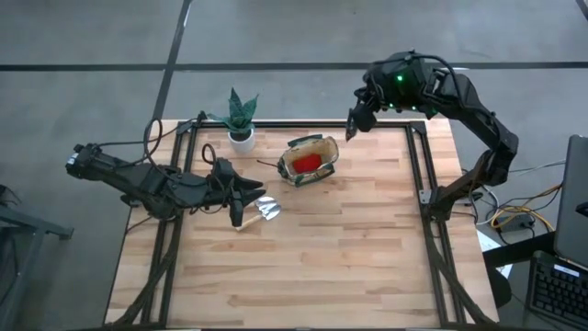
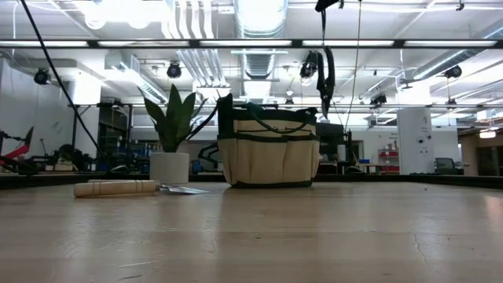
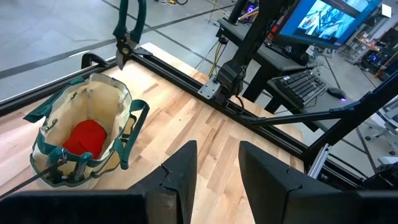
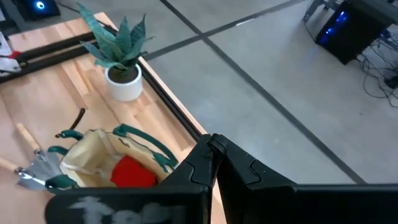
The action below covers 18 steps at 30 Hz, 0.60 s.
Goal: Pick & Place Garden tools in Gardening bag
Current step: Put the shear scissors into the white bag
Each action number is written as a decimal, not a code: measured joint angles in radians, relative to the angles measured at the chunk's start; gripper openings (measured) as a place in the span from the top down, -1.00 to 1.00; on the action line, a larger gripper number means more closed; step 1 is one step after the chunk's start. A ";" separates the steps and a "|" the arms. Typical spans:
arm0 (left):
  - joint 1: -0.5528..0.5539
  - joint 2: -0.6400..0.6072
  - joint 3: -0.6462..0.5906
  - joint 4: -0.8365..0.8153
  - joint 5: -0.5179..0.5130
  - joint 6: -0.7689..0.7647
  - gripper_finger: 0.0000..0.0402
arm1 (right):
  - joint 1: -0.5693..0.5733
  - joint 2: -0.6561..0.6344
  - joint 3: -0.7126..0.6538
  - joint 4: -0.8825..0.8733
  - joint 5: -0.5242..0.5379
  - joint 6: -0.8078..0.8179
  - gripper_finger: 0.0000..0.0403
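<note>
Two trowels lie beside the gardening bag [image 1: 310, 161], under your left gripper [image 1: 250, 193], whose fingers stand apart. Right gripper [image 1: 354, 124] hangs above the bag's rim, clamped on pruning shears [image 3: 129, 34]. Stiff, light: grasp a trowel's wooden handle mid-length.
</note>
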 joint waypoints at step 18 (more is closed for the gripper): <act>-0.003 0.000 0.000 0.000 0.003 -0.054 0.39 | -0.004 -0.002 -0.257 0.302 -0.100 -0.014 0.96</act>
